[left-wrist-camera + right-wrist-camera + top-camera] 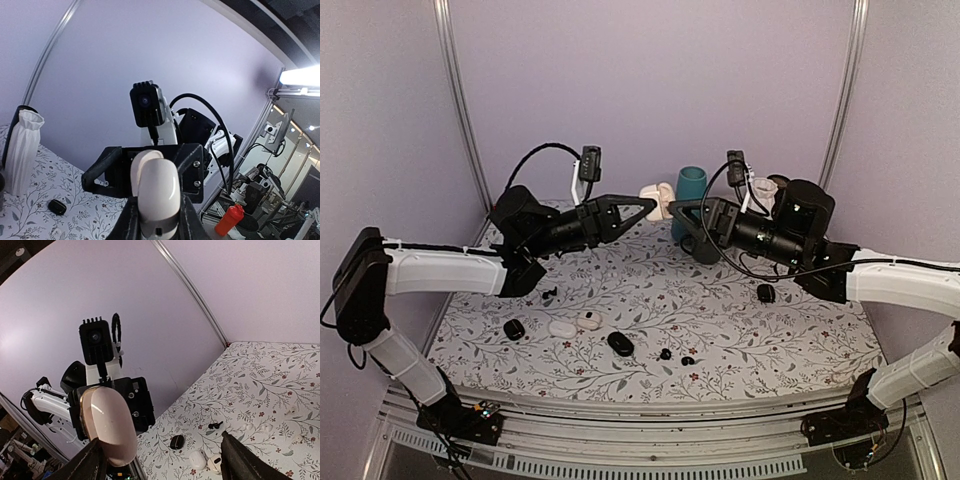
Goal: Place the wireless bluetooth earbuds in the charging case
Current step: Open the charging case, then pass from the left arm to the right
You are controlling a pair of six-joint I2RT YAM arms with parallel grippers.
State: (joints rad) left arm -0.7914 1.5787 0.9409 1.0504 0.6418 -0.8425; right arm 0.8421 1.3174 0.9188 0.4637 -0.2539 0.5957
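Observation:
My left gripper (652, 204) is shut on a cream-white charging case (658, 200), held up in the air above the table. In the left wrist view the case (157, 192) sits upright between my two fingers. My right gripper (673, 211) faces it tip to tip and stands open. From the right wrist, the case (107, 425) hangs just beside my left finger (92, 465), with the other finger (242, 460) far to the right. Two tiny black earbuds (665, 353) (687, 360) lie loose on the floral cloth near the front.
On the cloth lie a black oval case (620, 343), another black case (514, 328), two white cases (561, 327) (588, 320), a black case (766, 293) at the right and a small black piece (550, 293). A teal cup (691, 190) and a white vase (760, 190) stand at the back.

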